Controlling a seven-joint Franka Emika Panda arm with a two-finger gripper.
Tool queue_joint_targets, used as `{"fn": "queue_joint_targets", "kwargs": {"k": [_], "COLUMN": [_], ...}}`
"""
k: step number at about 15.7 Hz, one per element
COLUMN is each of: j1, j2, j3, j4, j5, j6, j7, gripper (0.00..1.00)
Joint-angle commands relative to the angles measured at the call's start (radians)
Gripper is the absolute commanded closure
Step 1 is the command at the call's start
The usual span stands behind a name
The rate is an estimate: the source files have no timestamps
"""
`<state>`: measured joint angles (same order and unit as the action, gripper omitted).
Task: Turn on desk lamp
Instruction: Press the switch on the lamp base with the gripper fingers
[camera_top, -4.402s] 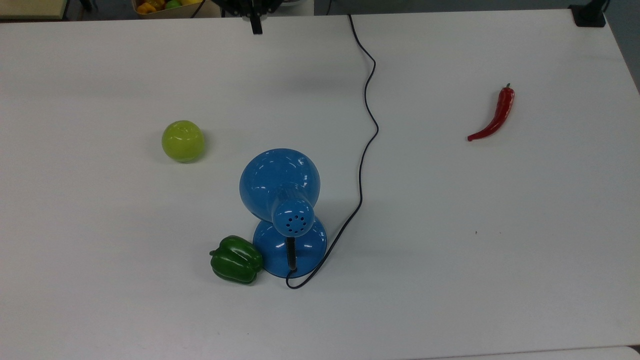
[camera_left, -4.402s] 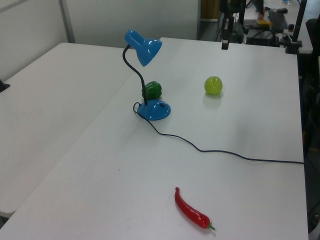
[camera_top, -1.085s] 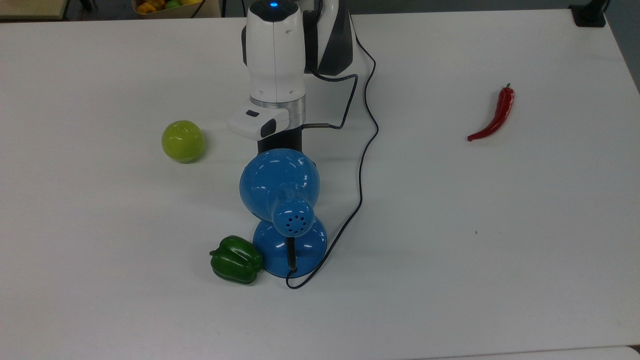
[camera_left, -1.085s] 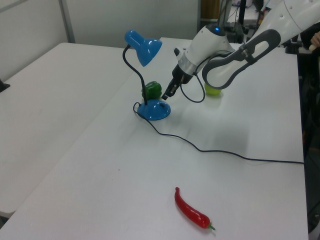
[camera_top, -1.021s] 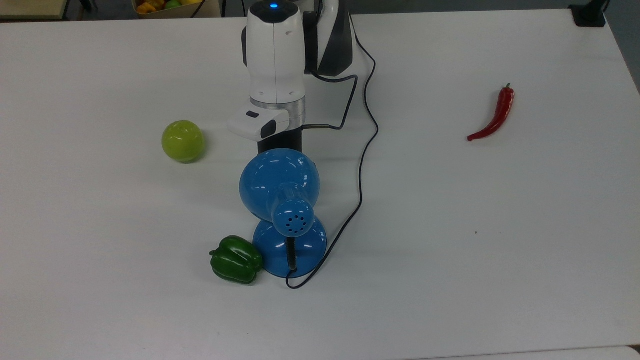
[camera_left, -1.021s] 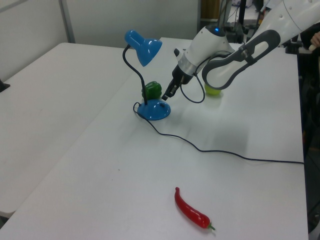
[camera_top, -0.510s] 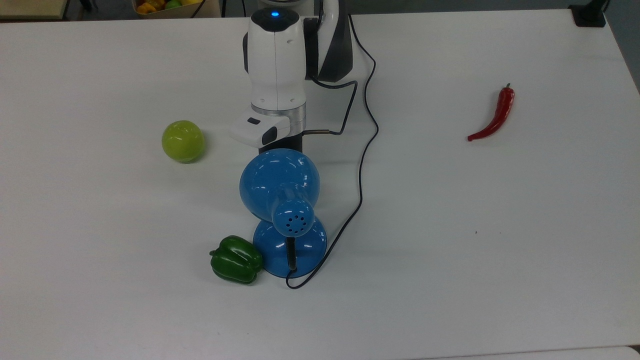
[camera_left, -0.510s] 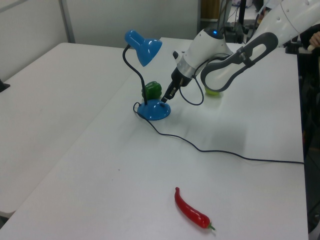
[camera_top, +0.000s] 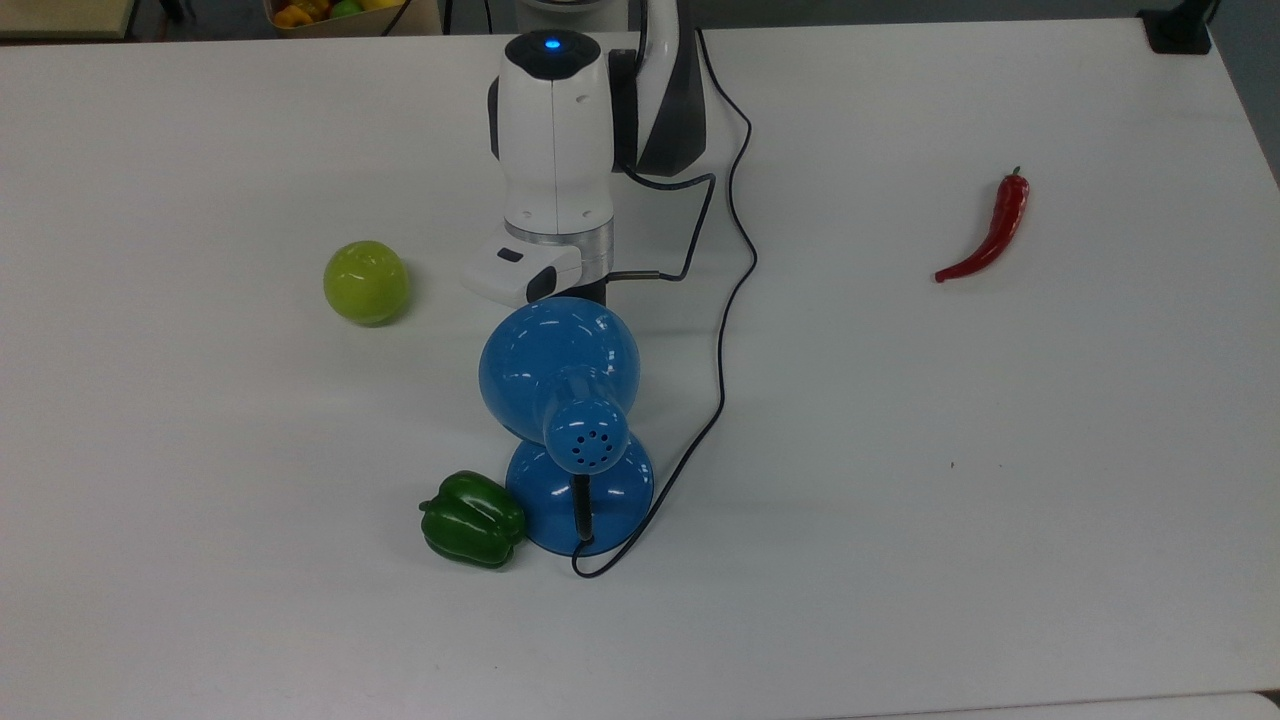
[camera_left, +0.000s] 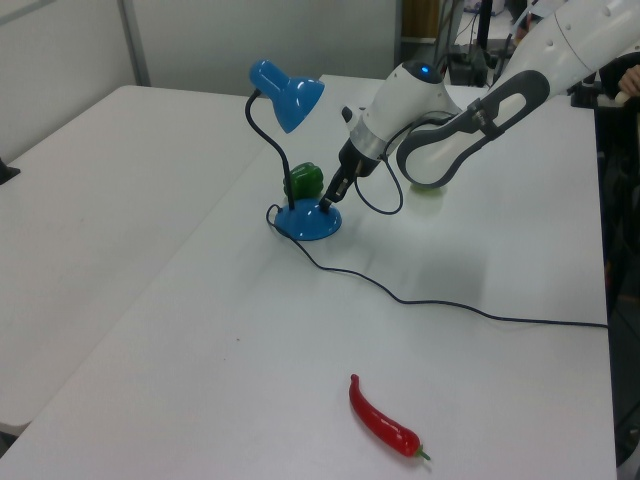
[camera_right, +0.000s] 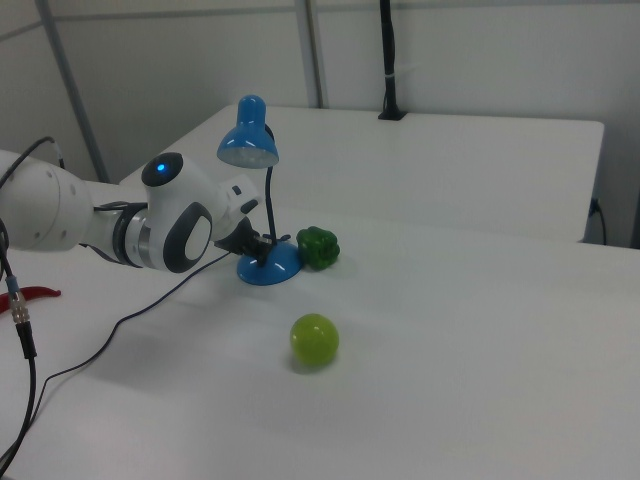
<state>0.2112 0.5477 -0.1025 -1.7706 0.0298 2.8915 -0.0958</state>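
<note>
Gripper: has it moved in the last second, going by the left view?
Yes. The gripper has dropped toward the desk lamp: a second ago its tip hung above the round blue base, and now it sits right at the base's top.

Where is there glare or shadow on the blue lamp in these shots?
Top view: white glare streaks on the desk lamp shade. Left view: the gripper sits at the lamp's base, faint shadow beside it. Right view: shade interior looks pale, no clear glow on the table.
</note>
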Motion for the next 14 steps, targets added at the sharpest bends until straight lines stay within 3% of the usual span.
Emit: {"fn": "queue_joint_targets", "kwargs": {"k": [1,14], "j1": [0.005,0.007], "j2": [0.02,0.038], "j3": [-0.003,0.003], "j4": [0.016,0.016], "j5": [-0.002,-0.036], "j6": [0.02,0.063], "j7": [-0.005,-0.009], "gripper": [1.0,1.0]}}
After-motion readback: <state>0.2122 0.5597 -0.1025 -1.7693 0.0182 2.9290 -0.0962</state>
